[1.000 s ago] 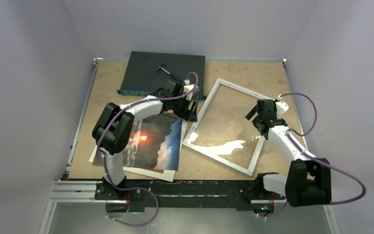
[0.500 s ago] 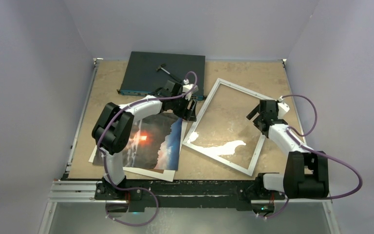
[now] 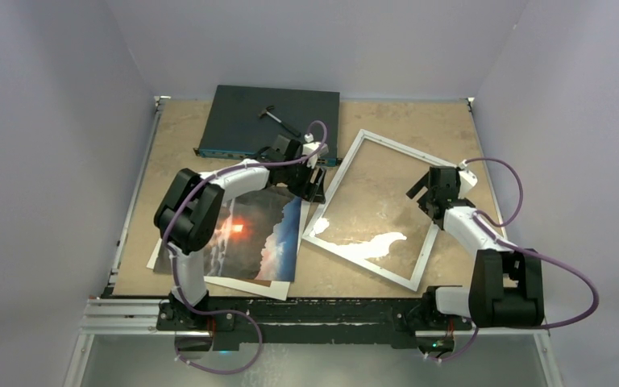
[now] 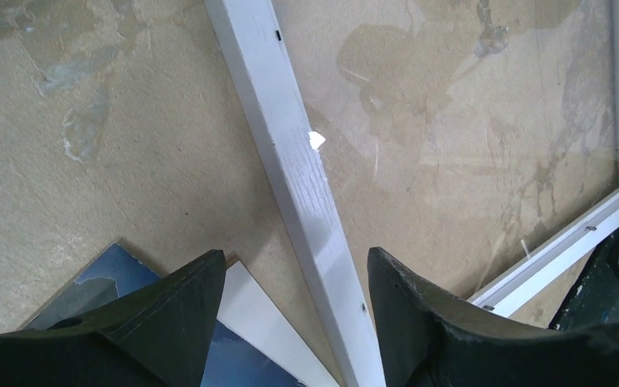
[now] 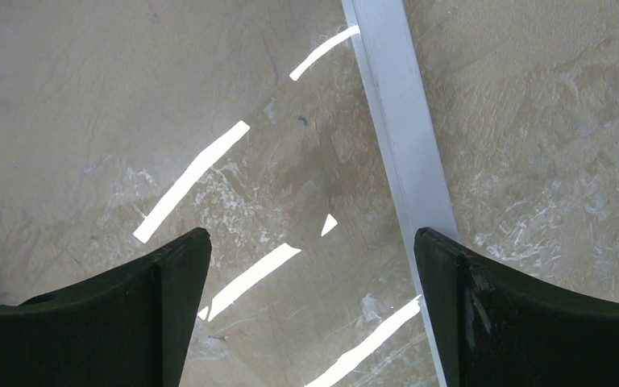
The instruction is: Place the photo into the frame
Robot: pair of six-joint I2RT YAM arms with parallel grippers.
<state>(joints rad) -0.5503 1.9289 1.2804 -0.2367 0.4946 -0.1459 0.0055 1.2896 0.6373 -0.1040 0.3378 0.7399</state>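
The photo [image 3: 254, 234], a dark cloudy print with an orange glow, lies flat at the near left; its blue corner [image 4: 101, 278] shows in the left wrist view. The frame [image 3: 331, 189], white-bordered with a clear pane, lies tilted to its right. My left gripper [image 3: 316, 184] hovers over the frame's left bar [image 4: 294, 161]. Its jaws straddle the bar with gaps on both sides, so the gripper [image 4: 294, 266] is open. My right gripper [image 3: 427, 193] hangs wide open [image 5: 310, 242] over the pane beside the right bar [image 5: 403, 137], holding nothing.
A dark flat switch box [image 3: 242, 121] with a small hammer-like tool [image 3: 278, 117] on it sits at the back left. A white mat sheet [image 3: 246, 285] [image 4: 250, 314] lies under the photo. Grey walls close in on three sides.
The right arm has folded its elbow back toward its base and the right gripper has edged slightly right. The left jaws have narrowed a little around the frame's bar.
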